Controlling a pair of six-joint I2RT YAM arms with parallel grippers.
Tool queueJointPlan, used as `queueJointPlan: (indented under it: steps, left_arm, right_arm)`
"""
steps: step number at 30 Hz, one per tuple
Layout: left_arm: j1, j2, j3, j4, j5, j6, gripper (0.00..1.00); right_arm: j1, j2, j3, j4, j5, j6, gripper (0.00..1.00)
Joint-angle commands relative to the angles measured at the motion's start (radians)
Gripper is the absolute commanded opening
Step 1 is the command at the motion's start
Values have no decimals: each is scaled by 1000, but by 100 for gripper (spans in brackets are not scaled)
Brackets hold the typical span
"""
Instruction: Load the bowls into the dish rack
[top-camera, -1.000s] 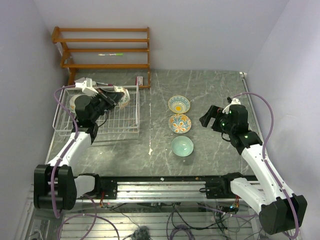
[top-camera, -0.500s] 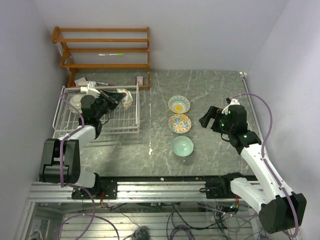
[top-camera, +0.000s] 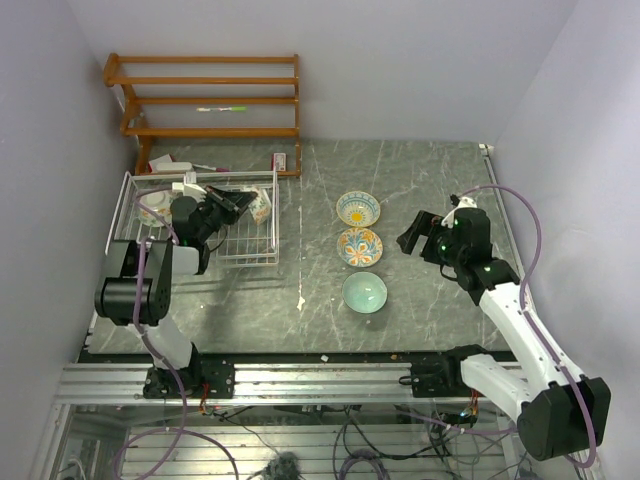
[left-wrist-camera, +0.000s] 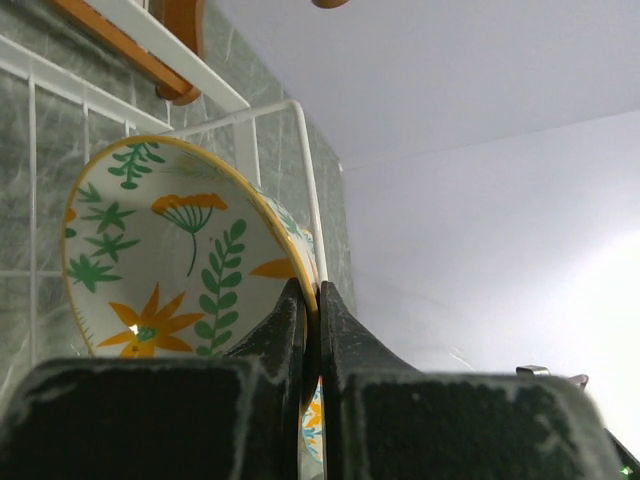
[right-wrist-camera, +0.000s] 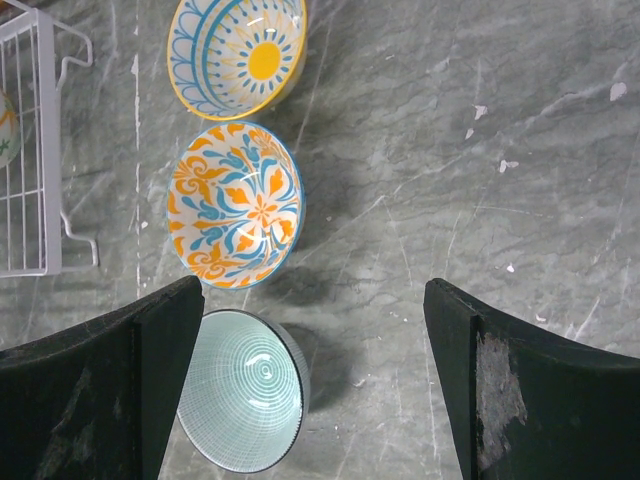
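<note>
Grey veined worktop (top-camera: 420, 180), pale walls (top-camera: 400, 60); left tool (left-wrist-camera: 312, 297) pinches rim of floral bowl (left-wrist-camera: 170, 260) at dish rack (top-camera: 240, 262); right tool (right-wrist-camera: 315, 380) spread wide, empty.

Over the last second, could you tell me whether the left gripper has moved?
Yes. The left gripper, shut on a floral bowl, has shifted rightward, toward the right wall of the dish rack.

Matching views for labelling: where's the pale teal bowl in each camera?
Top external: teal bowl, centre, the bowl nearest the arm bases.
Left wrist: not in it.
Right wrist: teal bowl, bottom left.
Shared landmark: orange-and-blue floral bowl right next to it.
</note>
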Motion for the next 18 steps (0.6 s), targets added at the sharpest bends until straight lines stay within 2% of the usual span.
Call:
queueJointPlan:
  steps: [1, 8, 18]
  left_arm:
    - [22, 71, -17, 179, 20, -19, 7]
    - [79, 134, -59, 163, 30, -1, 8]
    - [144, 200, -77, 69, 49, 64, 29]
  right_arm:
    - [-7, 13, -9, 32, 4, -6, 92]
    - [-7, 22, -8, 39, 6, -7, 93]
    - [-6, 23, -13, 47, -9, 1, 93]
